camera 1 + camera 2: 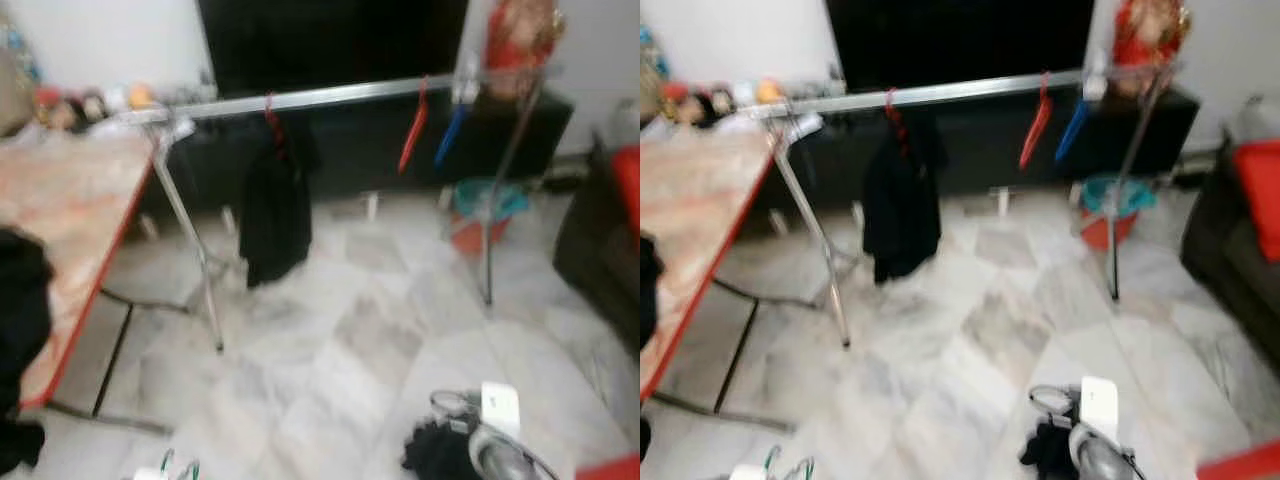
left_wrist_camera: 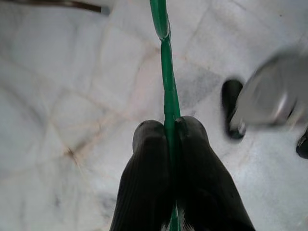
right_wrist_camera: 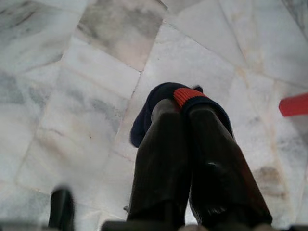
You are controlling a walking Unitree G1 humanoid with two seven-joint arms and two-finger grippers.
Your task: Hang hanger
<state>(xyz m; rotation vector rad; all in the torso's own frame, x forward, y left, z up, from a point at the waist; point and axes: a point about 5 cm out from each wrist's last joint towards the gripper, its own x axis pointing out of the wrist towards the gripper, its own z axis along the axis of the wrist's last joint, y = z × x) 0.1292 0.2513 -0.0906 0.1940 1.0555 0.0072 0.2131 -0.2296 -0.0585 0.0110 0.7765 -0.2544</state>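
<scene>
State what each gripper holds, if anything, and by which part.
Left gripper: shut on a thin bar of the green hanger. Right gripper: shut on the edge of a dark cloth with a red band.

Both head views are smeared by motion blur, with soft edges on the metal clothes rail (image 1: 330,96) and the hanging black garment (image 1: 275,205). The light is even, indoor and fairly bright, with pale glare across the white marble floor (image 1: 330,330). The wrist views are sharper; the green hanger (image 2: 166,72) reads crisply, while a grey shape (image 2: 274,96) beside it is blurred.
</scene>
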